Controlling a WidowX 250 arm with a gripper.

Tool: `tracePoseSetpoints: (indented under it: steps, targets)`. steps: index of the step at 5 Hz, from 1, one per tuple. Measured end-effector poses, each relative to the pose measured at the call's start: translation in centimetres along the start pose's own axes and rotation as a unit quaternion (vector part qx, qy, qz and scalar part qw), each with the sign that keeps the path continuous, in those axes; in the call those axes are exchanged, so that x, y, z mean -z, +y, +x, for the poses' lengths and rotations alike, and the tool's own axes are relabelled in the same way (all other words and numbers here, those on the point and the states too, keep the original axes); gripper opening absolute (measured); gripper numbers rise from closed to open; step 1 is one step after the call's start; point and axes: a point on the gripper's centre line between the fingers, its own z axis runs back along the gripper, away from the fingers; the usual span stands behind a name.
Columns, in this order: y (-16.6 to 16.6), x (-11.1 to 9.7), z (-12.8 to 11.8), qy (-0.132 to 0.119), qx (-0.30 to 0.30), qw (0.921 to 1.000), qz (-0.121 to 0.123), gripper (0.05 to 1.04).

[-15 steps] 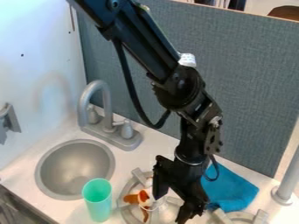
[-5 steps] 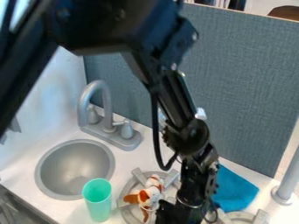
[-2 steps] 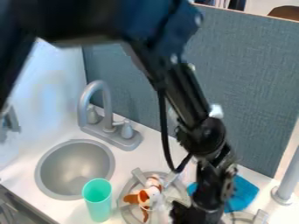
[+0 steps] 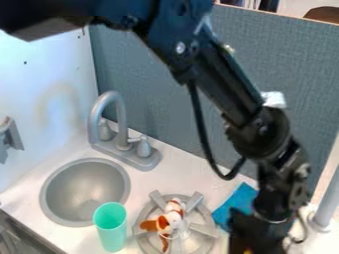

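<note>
My gripper [image 4: 255, 243] hangs at the lower right, cut off by the bottom edge, to the right of the stove burner and in front of the blue cloth [image 4: 233, 204]. A small orange-yellow patch shows at its lower part; what it is I cannot tell. On the grey burner [image 4: 197, 239] lies a white and brown plush dog [image 4: 171, 221], apart from the gripper. A turquoise cup [image 4: 110, 227] stands upright between the burner and the sink.
The round sink [image 4: 84, 191] is at the left, with a grey faucet [image 4: 112, 106] behind it. A grey-blue panel [image 4: 159, 99] rises along the back. A grey post [image 4: 325, 206] stands at the right edge.
The gripper has moved right from over the burner, first dipping toward the bottom edge. More of the burner and plush dog is uncovered, while the cloth's right part is now behind the arm.
</note>
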Motion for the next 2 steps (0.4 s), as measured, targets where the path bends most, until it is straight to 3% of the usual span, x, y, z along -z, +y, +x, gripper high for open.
tracePoseSetpoints:
  steps: [1, 2]
  targets:
    - [-1.0, -0.8, 2.2, -0.012, 0.02, 0.9997, -0.005, 0.695]
    - [-1.7, 0.7, 3.2, 0.006, 0.027, 0.9993, -0.023, 0.695]
